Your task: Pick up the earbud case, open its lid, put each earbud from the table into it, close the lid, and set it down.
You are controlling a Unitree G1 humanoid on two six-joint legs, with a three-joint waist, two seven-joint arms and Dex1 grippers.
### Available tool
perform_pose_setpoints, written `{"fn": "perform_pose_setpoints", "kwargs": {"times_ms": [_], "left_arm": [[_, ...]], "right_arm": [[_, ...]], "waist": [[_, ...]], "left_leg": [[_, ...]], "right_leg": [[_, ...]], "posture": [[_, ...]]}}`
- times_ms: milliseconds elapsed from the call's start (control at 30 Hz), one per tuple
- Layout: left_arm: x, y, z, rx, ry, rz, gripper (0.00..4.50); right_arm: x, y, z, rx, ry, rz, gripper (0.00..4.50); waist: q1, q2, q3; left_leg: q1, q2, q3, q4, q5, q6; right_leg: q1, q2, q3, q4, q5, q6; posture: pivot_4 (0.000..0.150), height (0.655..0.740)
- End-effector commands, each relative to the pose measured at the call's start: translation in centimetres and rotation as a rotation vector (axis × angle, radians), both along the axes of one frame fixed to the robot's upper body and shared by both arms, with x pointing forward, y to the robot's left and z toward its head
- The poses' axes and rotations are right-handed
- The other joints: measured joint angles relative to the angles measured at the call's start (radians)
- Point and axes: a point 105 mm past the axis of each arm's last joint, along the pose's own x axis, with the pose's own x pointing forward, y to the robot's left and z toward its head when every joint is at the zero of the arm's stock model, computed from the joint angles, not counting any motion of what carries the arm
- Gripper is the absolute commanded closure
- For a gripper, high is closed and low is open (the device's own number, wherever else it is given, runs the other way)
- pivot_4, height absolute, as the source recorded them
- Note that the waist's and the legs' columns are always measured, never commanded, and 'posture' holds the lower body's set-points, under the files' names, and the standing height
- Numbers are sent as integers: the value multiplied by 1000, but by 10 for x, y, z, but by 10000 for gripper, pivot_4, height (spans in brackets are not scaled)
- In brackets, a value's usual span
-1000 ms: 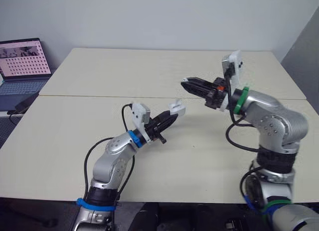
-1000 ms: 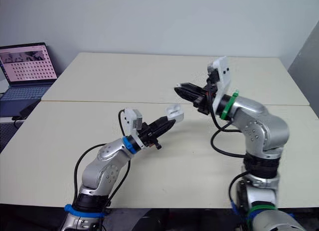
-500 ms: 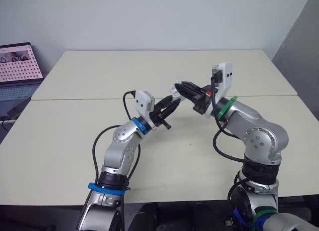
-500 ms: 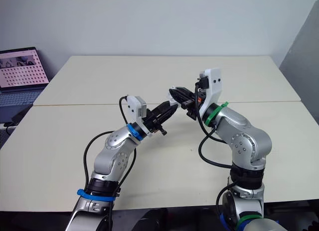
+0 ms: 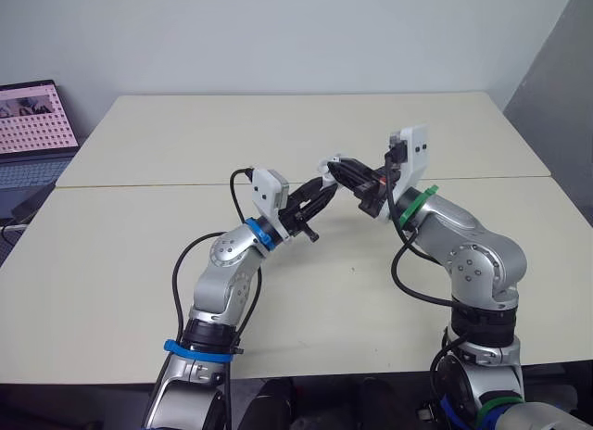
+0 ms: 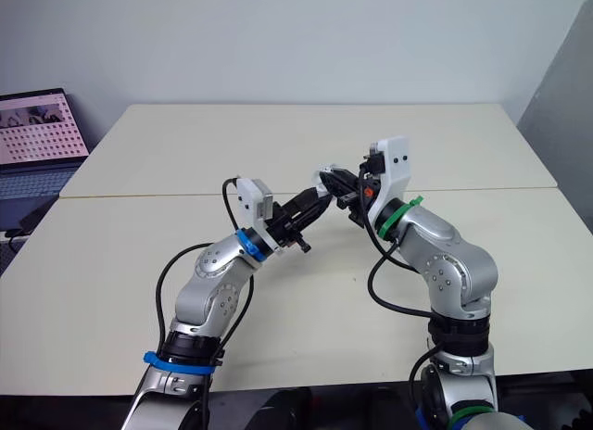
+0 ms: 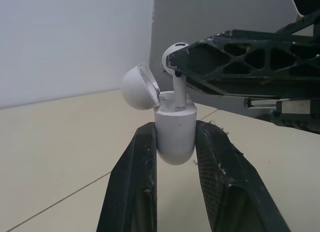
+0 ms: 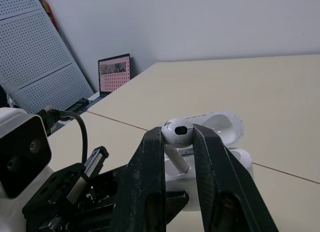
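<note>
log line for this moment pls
phase: earbud insertion | left end effector: shut on earbud case, lid open | right end effector: shut on earbud, stem at case opening

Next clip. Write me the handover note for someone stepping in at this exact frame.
Left gripper: shut on the earbud case, held above the table, lid swung open.
Right gripper: shut on an earbud, stem down at the case's opening, not yet seated.
Done: case picked up, lid opened.
Left: seat and release this earbud, close the lid, set the case down. Whether another earbud is already inside cannot be told.
</note>
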Motion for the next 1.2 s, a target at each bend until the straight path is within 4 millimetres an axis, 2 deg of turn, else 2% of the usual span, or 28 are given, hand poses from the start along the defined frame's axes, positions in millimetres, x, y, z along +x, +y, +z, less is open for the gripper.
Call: {"fn": "perform_pose_setpoints", "kwargs": {"times_ms": [33, 367, 600, 700, 867, 933, 1033, 1100, 1167, 1200], "left_arm": [[-6, -2, 16, -11, -74, -8, 37585], [-8, -4, 19, -5, -91, -10, 37585], [-9, -5, 19, -5, -90, -17, 37585], [-9, -5, 19, -4, -88, -20, 37585], [-7, 2, 13, 5, -66, 1, 37585], [-5, 12, 7, 21, -49, 26, 37585], [-3, 25, 1, 41, -29, 56, 37585], [-3, 31, -1, 55, -25, 69, 37585], [-3, 35, -1, 64, -24, 73, 37585], [-3, 35, -1, 65, -24, 73, 37585]], "right_arm": [[-4, 2, 5, 5, -34, 12, 40942], [-1, 0, -5, -30, -16, -17, 40942], [-1, -1, -7, -34, -14, -21, 17005], [1, -3, -4, -25, -27, -31, 17005], [-4, -19, 33, 118, -123, -12, 17005], [-5, -40, 47, 99, -176, -26, 17005], [5, -73, 44, 20, -174, -105, 17005], [17, -101, 23, -150, -153, -181, 17005], [30, -129, -6, -316, -99, -238, 17005], [33, -137, -14, -356, -90, -249, 17005]], "waist": [[0, 0, 0], [0, 0, 0], [0, 0, 0], [0, 0, 0], [0, 0, 0], [0, 0, 0], [1, 0, 0], [1, 0, 0], [2, 0, 0], [2, 0, 0]], "left_leg": [[0, 0, 0, 0, 0, 0], [0, 0, 0, 0, 0, 0], [0, 0, 0, 0, 0, 0], [0, 0, 0, 0, 0, 0], [0, 0, 0, 0, 0, 0], [0, 0, 0, 0, 0, 0], [0, 0, 0, 0, 0, 0], [0, 0, 0, 0, 0, 0], [0, 0, 0, 0, 0, 0], [0, 0, 1, 0, 0, 1]], "right_leg": [[0, 0, 0, 0, 0, 0], [0, 0, 0, 0, 0, 0], [0, 0, 0, 0, 0, 0], [0, 0, 0, 0, 0, 0], [0, 0, 0, 0, 0, 0], [0, 0, 0, 0, 0, 0], [1, 0, -1, -1, 0, 0], [1, 0, -1, -2, 0, 0], [1, 0, -1, -2, 0, 0], [1, 0, -1, -2, 0, 0]], "posture": [[1500, 7400], [1500, 7400], [1500, 7400], [1500, 7400], [1500, 7400], [1500, 7400], [1500, 7400], [1500, 7400], [1500, 7400], [1500, 7400]]}}
